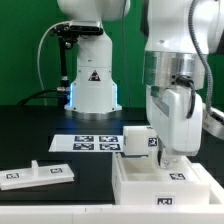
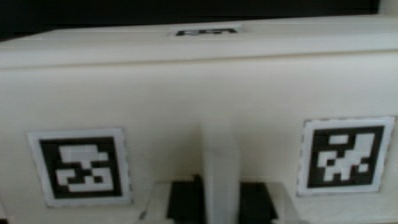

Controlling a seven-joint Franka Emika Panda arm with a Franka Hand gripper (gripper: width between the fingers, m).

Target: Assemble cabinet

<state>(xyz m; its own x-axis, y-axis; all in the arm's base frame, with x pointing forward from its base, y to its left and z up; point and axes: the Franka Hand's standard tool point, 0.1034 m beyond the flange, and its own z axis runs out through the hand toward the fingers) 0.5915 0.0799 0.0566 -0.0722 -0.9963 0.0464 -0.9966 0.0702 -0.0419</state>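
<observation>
On the black table (image 1: 40, 150), at the exterior view's right, the cabinet's large white box piece (image 1: 150, 187) sits under the gripper (image 1: 169, 155); its jaws are nearly closed. A smaller tagged piece (image 1: 139, 140) stands just behind the box, and a flat panel (image 1: 35, 174) lies well apart at the left.

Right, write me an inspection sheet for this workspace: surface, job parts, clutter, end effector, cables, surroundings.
Surface: black table, dark and matte.
Job's things: white cabinet box piece at the exterior view's lower right; small tagged block just behind it; flat tagged panel lying at the lower left.
Clutter: nothing seen; only the marker board lies flat mid-table.
End effector: lowered at the box piece; it is nearly shut.
Cables: black cable looping beside the white robot base.
Surroundings: green backdrop, with a camera on a stand before it.
</observation>
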